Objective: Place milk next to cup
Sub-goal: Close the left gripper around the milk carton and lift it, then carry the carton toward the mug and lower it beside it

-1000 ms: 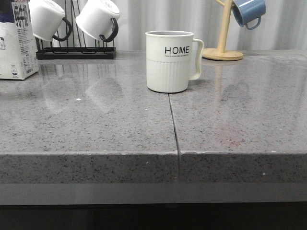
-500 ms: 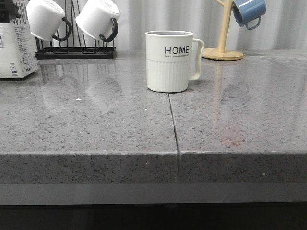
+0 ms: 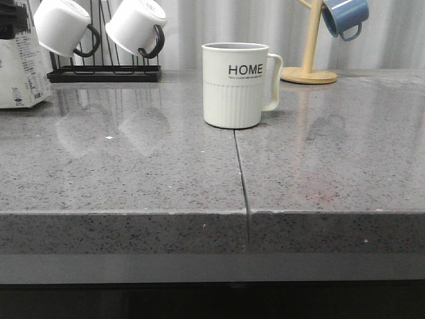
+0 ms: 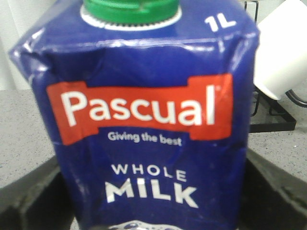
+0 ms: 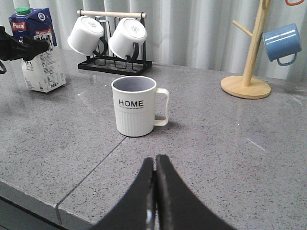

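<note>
The milk [image 3: 23, 73] stands on the grey counter at the far left, partly cut off by the frame edge. In the left wrist view the milk [image 4: 153, 143] fills the picture, with a blue top, a green cap and "WHOLE MILK". My left gripper [image 4: 153, 187] has a black finger on each side of the carton; it also shows in the front view [image 3: 12, 23] and the right wrist view [image 5: 24, 48]. The cup [image 3: 236, 86], cream-white with "HOME", stands mid-counter, well to the right of the milk. My right gripper [image 5: 155, 160] is shut and empty, in front of the cup [image 5: 134, 108].
A black rack [image 3: 103, 73] with two white black-handled mugs [image 3: 136, 26] stands just behind and to the right of the milk. A wooden mug tree [image 3: 309, 66] with a blue mug [image 3: 345, 16] stands back right. A seam [image 3: 240, 173] runs from the cup to the counter's front edge.
My left gripper has come into the front view at the carton's top. The milk has shifted slightly left and back. The cup and my right gripper have not moved.
</note>
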You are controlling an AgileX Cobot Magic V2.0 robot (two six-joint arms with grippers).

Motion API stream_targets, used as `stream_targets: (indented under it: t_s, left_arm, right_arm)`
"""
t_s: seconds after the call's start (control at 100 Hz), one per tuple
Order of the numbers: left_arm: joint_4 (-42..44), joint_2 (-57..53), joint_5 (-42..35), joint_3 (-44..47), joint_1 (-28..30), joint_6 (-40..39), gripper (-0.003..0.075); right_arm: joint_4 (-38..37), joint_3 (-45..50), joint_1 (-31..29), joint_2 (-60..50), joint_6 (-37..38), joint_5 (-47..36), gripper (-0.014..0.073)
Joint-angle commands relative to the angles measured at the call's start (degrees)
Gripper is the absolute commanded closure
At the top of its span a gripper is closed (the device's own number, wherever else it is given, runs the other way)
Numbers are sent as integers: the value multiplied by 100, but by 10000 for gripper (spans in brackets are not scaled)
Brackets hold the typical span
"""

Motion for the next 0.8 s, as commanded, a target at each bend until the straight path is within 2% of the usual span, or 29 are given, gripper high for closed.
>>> stream_targets:
  t_s: [0.0,0.09,0.14,0.58,0.79]
  left_arm:
    - [-52,-221,-530,-177,-7,-66,372]
    - [-52,-221,-530,-177,-7,-66,444]
    - [-52,-243,-507,-164,-7,-66,459]
    - [-450,-1344,-412,849,-377,50,459]
    - [-1229,-1967,-412,1292,-927,1043,459]
  right_arm:
    - [-41,-161,-9,61,-20,-423,629]
    - [-41,-161,-9,61,-20,-423,629]
    - [-41,-161,-9,61,-20,-423,629]
    - [-41,-161,-9,61,-20,-423,629]
    - [-41,-161,-9,61,-20,-423,629]
